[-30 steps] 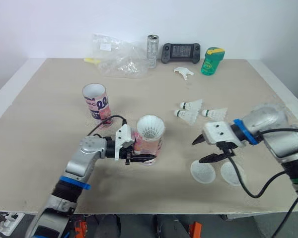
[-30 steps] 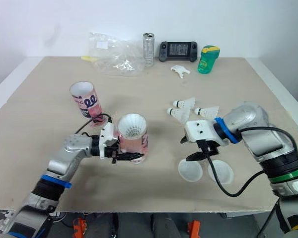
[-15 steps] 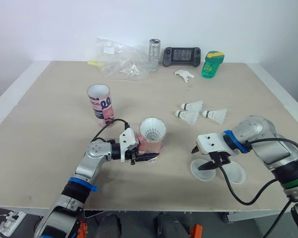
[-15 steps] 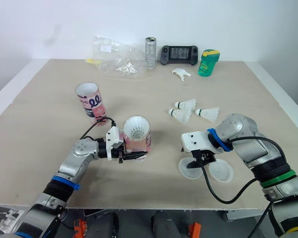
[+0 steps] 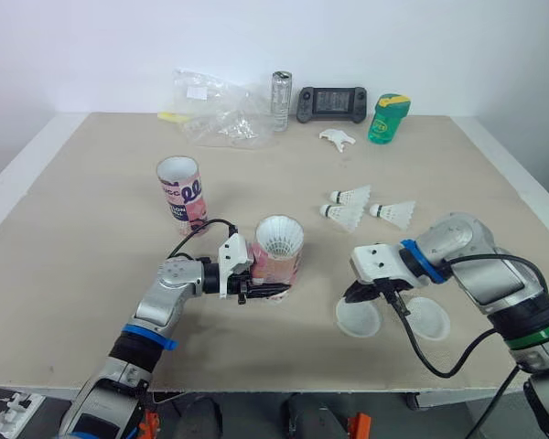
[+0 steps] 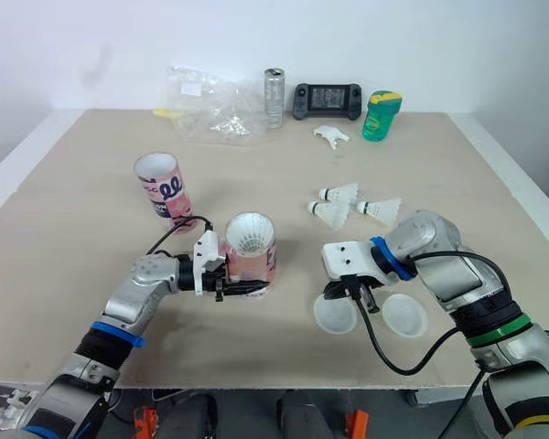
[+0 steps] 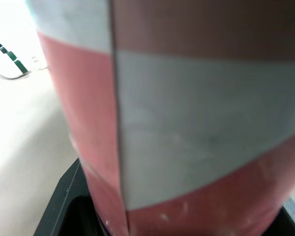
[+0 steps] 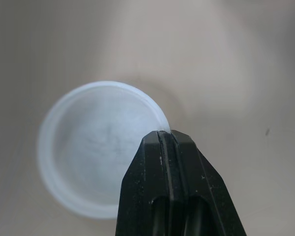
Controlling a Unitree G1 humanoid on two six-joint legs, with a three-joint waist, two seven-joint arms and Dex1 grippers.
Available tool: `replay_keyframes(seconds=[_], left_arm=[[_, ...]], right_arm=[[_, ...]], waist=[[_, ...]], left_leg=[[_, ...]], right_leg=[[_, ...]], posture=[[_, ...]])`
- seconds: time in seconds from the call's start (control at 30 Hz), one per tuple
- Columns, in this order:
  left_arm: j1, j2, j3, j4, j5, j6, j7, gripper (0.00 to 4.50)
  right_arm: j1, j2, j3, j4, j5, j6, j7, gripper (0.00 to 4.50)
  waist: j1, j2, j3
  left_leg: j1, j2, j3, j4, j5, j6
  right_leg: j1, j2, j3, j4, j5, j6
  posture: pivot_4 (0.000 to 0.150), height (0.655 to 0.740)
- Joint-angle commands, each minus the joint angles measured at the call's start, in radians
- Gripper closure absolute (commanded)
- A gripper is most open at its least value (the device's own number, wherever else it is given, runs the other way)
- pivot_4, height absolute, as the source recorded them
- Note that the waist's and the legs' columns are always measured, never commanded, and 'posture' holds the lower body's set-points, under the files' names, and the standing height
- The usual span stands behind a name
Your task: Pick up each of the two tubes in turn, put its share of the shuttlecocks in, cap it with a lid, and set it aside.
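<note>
My left gripper [image 5: 274,291] is shut around the lower part of a pink and white tube [image 5: 279,251], which stands upright mid-table with a white shuttlecock showing in its mouth; the tube [image 7: 187,113] looms close in the left wrist view. A second, similar tube [image 5: 183,192] stands behind it to the left. Three loose shuttlecocks [image 5: 350,196] lie right of centre. Two translucent lids lie near the front edge. My right gripper [image 5: 359,293] is shut on the rim of the left lid [image 8: 93,147]; the other lid [image 5: 430,320] lies just right of it.
Along the back edge are a crumpled plastic bag [image 5: 221,114], a silver can [image 5: 281,96], a black game controller [image 5: 332,99] and a green bottle [image 5: 389,116]. A small white piece [image 5: 337,137] lies in front of the controller.
My right gripper came down onto the left lid, closed on its rim and shifted the lid slightly left. The left gripper and its tube stayed put.
</note>
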Motion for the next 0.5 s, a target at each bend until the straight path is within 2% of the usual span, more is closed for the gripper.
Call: replay_keyframes(seconds=[0.03, 0.13, 0.3, 0.5], left_arm=[[-0.003, 0.022, -0.015, 0.036, 0.020, 0.032, -0.009, 2.04], [-0.016, 0.022, -0.012, 0.049, 0.019, 0.035, -0.015, 2.04], [-0.032, 0.017, -0.015, 0.068, 0.025, 0.018, -0.022, 2.04], [-0.040, 0.008, -0.029, 0.093, 0.044, -0.031, -0.022, 2.04]], right_arm=[[-0.139, 0.024, -0.122, -0.115, 0.153, 0.130, 0.001, 4.47], [-0.276, 0.055, -0.156, -0.110, 0.202, 0.177, -0.017, 4.47], [-0.469, 0.100, -0.133, -0.014, 0.199, 0.152, -0.003, 4.47], [-0.579, 0.191, -0.047, 0.050, 0.165, 0.086, 0.035, 4.47]], waist=[[0.000, 0.001, 0.001], [0.001, 0.004, 0.003], [0.002, 0.004, 0.003], [0.002, 0.004, 0.003]], left_leg=[[0.000, 0.000, 0.000, 0.000, 0.000, 0.000], [0.000, 0.000, 0.000, 0.000, 0.000, 0.000], [-0.001, 0.000, -0.001, 0.000, -0.001, -0.001], [-0.001, 0.000, 0.000, 0.000, -0.001, -0.001]], right_leg=[[0.000, 0.000, 0.000, 0.000, 0.000, 0.000], [-0.001, 0.000, 0.000, 0.000, 0.000, 0.000], [-0.001, 0.000, -0.001, -0.001, -0.002, -0.004], [-0.001, 0.000, -0.001, 0.000, -0.002, -0.004]], posture=[[0.150, 0.7236], [0.150, 0.7236], [0.150, 0.7236], [0.150, 0.7236]])
